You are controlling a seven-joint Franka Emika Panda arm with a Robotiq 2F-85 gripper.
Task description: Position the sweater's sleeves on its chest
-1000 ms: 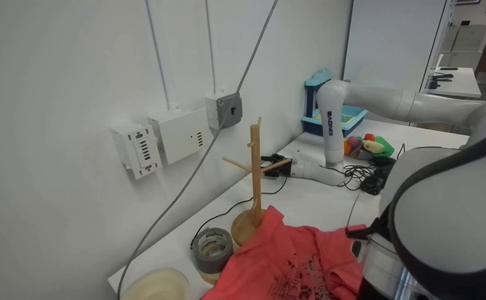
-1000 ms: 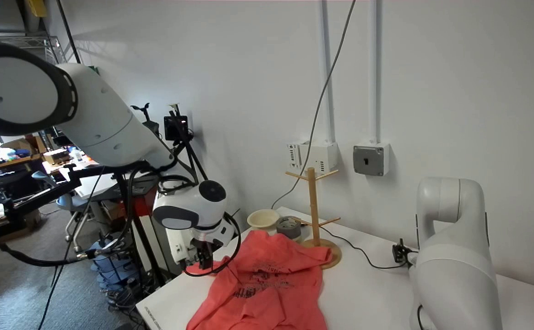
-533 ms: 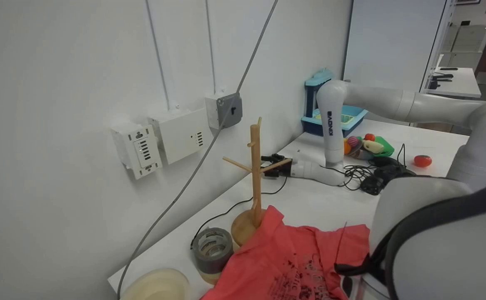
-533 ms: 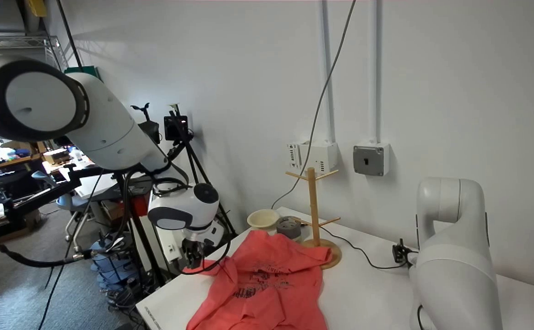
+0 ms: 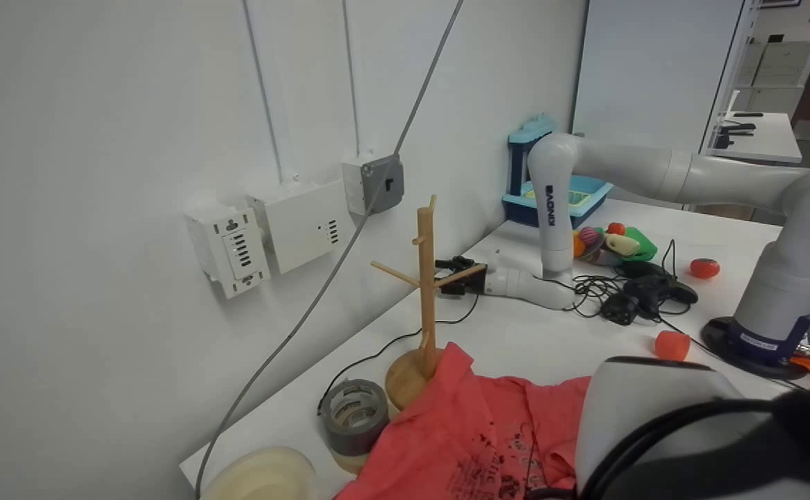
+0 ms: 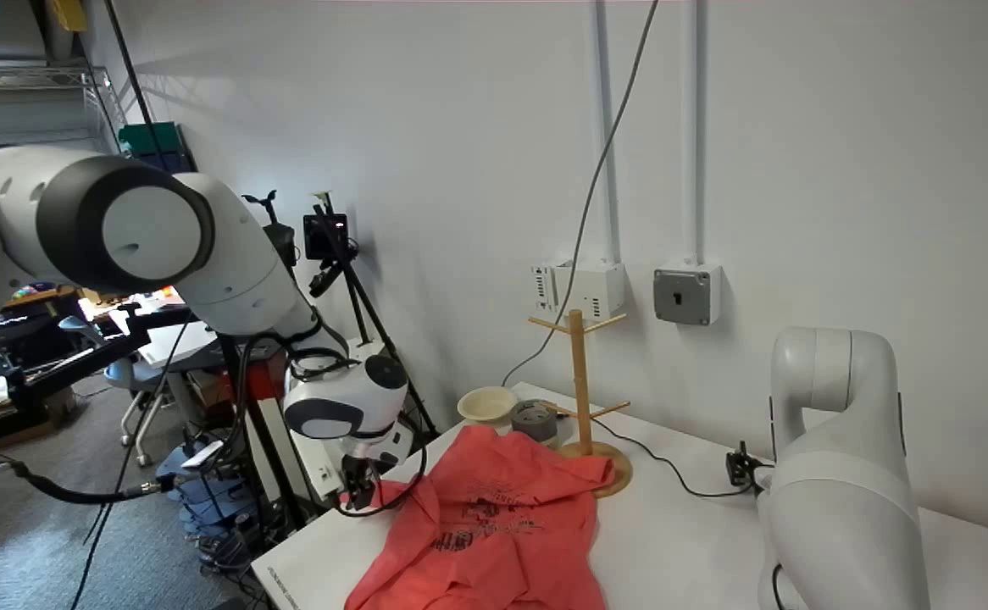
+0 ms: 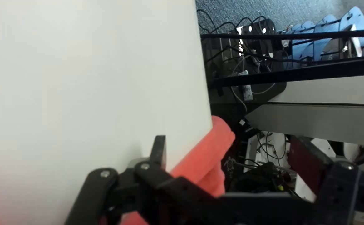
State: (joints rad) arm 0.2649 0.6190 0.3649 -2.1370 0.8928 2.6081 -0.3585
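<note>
Presumably soft and light, the sleeve (image 7: 202, 157) is best pinched at the counter (image 7: 107, 78) edge; the end effector (image 7: 231, 150) is spread.

"How's the light?"
"Soft on the wall (image 6: 460, 169), with a faint shadow right of the gray box (image 6: 682, 296); the floor (image 6: 19, 542) at left catches a bluish sheen."
"And the wrist view?"
"More contrast: the table (image 7: 91, 78) pale, nearly washed out, much beyond its edge dark, the claw (image 7: 232, 156) out of focus."
</note>
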